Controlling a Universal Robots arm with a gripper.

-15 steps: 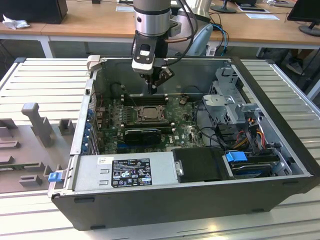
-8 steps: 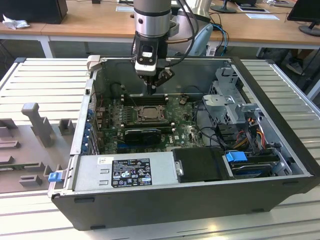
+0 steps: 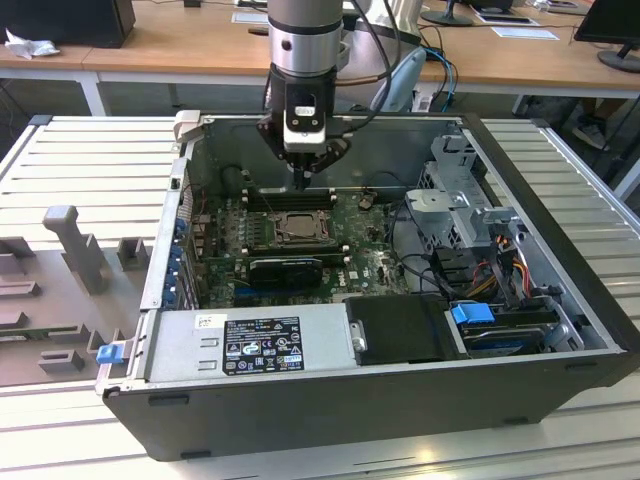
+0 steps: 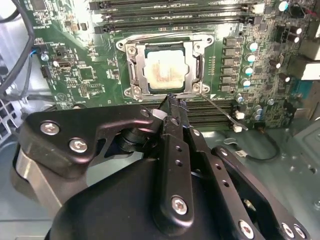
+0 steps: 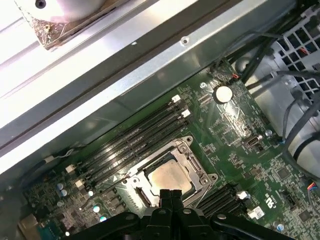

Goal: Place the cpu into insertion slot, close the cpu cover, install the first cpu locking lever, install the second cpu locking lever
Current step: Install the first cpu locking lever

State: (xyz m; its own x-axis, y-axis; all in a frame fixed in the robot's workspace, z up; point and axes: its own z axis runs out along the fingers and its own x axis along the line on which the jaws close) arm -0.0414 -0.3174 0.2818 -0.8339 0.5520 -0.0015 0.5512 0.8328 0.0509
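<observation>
Silver-grey metal of the cpu cover lies shut around the cpu, which we see seated in its socket just beyond the tips of the gripper. We find the fingers pressed together, gripping nothing, at the socket's near edge. Just beside them a thin wire locking lever slants out from the socket corner across the memory slots.

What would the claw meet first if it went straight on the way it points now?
Probably the edge of the cpu cover, the frame lying around the cpu: in both wrist views the claw points at it. Depth is unclear, so the gap cannot be judged.
</observation>
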